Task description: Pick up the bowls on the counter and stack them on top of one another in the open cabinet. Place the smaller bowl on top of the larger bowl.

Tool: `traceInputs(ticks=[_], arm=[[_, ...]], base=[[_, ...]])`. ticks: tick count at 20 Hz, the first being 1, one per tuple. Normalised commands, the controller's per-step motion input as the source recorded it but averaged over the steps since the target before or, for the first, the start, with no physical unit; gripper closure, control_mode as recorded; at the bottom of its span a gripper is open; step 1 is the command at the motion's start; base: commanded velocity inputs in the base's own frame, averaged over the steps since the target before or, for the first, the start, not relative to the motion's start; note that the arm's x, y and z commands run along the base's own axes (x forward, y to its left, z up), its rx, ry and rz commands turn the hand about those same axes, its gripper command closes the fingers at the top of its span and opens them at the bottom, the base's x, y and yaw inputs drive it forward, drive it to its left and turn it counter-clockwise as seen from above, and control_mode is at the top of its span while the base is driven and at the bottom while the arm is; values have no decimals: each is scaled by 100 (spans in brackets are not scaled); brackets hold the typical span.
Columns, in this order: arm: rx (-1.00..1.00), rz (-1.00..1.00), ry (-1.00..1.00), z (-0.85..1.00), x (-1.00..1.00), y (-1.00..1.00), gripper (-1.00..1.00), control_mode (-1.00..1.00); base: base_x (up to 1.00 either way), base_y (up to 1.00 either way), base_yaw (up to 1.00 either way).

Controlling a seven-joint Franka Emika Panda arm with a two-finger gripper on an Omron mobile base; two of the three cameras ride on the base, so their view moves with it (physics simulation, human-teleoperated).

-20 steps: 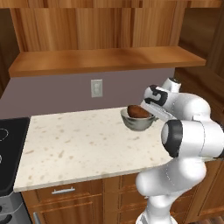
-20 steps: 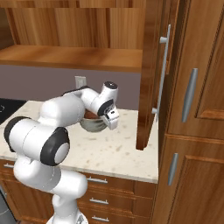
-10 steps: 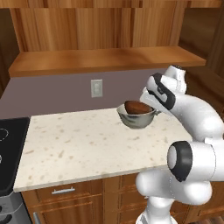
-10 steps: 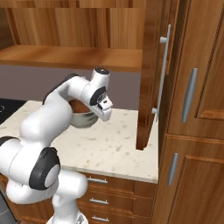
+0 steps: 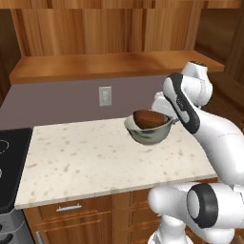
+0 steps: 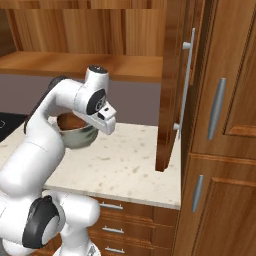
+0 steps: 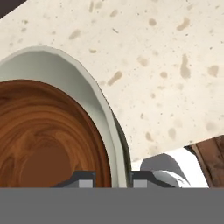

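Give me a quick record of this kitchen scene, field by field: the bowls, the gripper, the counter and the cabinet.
smaller bowl: brown wooden, nested inside the larger bowl
larger bowl: grey-green, lifted above the counter
gripper: shut on the larger bowl's rim, one finger inside, one outside
counter: beige speckled stone, below the held bowls
open cabinet: wooden shelf above the counter, no bowls on it yet

Rises from the base, bends at a dark elbow and reaches forward with the wrist raised. Tool nearly closed, its 2 dark fingertips pinching the rim of the larger bowl between them.
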Motion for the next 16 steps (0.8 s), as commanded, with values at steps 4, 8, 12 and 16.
traceInputs(ticks=[4, 8, 12, 16], arm=[[-1, 13, -17, 43, -60, 16, 100, -100], [2, 9, -27, 76, -45, 21, 100, -100], [4, 9, -26, 78, -45, 21, 100, -100], [5, 8, -24, 80, -49, 22, 100, -100]], base=[[0, 0, 0], [0, 0, 0], [0, 0, 0], [0, 0, 0]])
